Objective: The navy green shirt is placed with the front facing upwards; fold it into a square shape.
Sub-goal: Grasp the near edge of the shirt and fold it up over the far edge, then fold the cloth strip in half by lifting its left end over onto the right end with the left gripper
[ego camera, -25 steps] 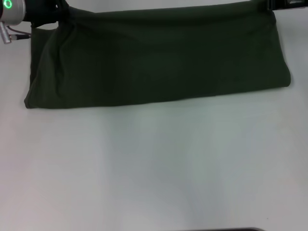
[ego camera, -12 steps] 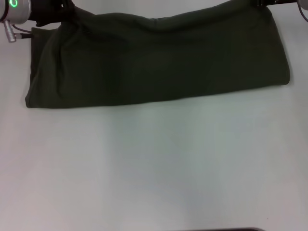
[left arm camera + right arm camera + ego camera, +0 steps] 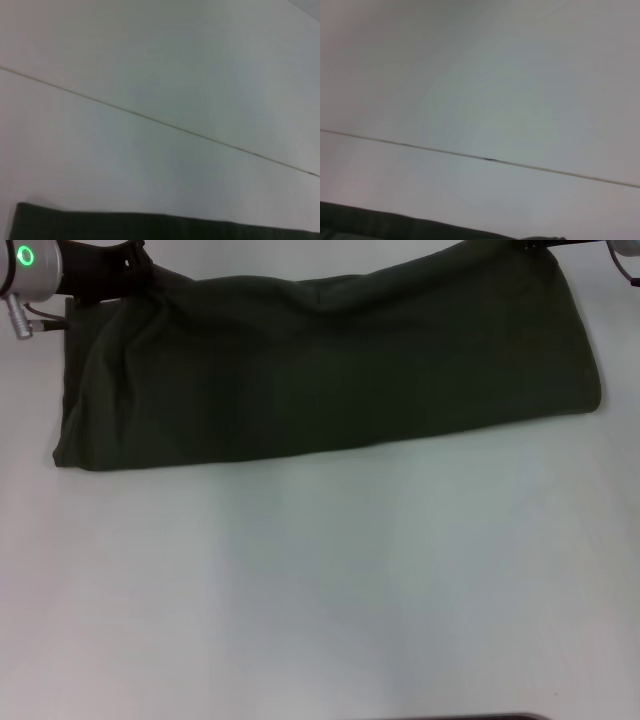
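Lying on white table [image 3: 320,590], folded navy green shirt [image 3: 330,365]

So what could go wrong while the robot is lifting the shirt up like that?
The navy green shirt hangs between the left gripper and right gripper at its far corners, sagging in the middle, so the new fold might land crooked. A corner might also slip loose. Its near edge drags on the table, so the layers below could bunch up.

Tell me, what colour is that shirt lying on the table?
The shirt is a plain dark olive green, with no print showing; the head view shows it best.
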{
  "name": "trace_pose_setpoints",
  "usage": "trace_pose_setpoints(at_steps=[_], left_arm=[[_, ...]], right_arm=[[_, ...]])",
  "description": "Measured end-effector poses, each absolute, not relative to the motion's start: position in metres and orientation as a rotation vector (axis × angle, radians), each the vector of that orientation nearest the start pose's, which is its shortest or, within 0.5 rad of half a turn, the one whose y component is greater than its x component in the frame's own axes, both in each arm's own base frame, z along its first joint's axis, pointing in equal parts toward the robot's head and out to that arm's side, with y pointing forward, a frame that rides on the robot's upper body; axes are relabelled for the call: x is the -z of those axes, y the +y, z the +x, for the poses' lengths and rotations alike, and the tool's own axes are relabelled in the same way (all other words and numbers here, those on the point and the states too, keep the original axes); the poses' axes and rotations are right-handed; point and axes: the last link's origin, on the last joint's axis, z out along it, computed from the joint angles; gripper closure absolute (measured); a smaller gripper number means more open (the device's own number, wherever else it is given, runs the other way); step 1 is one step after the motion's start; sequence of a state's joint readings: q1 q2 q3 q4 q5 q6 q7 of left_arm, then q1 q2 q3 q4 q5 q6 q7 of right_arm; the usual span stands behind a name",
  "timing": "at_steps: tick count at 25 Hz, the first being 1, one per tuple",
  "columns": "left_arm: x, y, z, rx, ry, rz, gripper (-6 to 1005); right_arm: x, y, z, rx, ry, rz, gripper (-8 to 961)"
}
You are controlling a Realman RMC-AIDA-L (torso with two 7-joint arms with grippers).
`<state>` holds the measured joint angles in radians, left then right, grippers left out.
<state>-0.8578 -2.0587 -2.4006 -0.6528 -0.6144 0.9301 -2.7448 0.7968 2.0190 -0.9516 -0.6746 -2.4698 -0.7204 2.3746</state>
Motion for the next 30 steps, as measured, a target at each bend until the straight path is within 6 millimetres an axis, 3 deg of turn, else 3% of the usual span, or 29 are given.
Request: trace_pose_setpoints(at_steps=[12, 18, 23, 28, 30], left_arm=[[-0.021, 0.445, -0.246, 0.454, -1.752, -1.816, 873], [-0.024, 0.444, -0.249, 0.460, -1.762, -1.808, 697], [-0.027, 0.444, -0.249, 0.464, -1.764, -1.809, 454], [-0.031, 0.444, -0.246, 0.470, -1.757, -1.820, 337], [-0.032, 0.443, -0.245, 0.466, -1.759, -1.831, 337]], right_arm=[[-0.041, 0.474, 0.247, -0.060, 1.016, -2.032, 898], [-0.049, 0.478, 0.245, -0.054, 1.025, -2.034, 638], [-0.061, 0.477, 0.247, -0.056, 1.103, -2.033, 438], [-0.065, 0.472, 0.247, -0.068, 1.168, -2.060, 309], [-0.065, 0.469, 0.248, -0.054, 1.181, -2.080, 258]])
